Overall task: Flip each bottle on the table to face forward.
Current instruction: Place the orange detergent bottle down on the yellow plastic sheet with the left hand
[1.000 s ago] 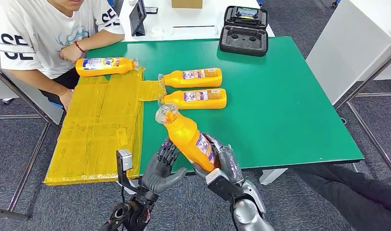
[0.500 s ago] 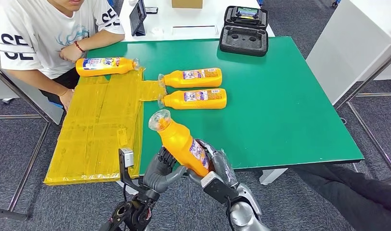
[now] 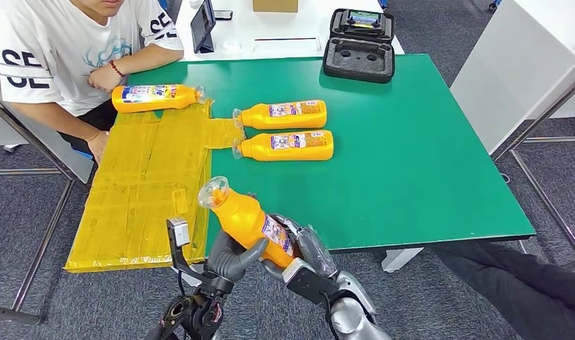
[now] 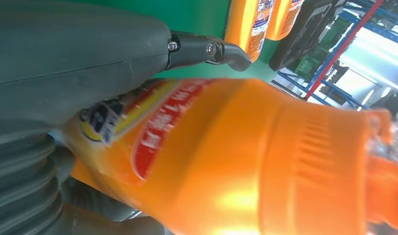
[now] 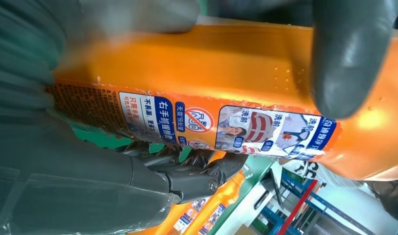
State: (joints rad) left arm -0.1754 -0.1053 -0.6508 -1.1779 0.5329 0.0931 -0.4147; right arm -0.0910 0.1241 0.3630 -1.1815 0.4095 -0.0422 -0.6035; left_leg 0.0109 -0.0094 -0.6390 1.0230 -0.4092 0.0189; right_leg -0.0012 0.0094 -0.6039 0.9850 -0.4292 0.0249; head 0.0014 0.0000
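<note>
Fingers (image 3: 236,249) of the left hand (image 3: 228,258) now lie open against the orange bottle (image 3: 248,221); the right hand (image 3: 299,251) grips its base. Held tilted above the desk (image 3: 412,156) near edge, the bottle has swung leftward since a second ago: judged a mid-air handover, flip unfinished.

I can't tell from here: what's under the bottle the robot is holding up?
Both hands: the left hand lies open against the held bottle from below, the right hand grips its lower end. The bottle's base is covered by them. The green table edge lies beyond.
</note>
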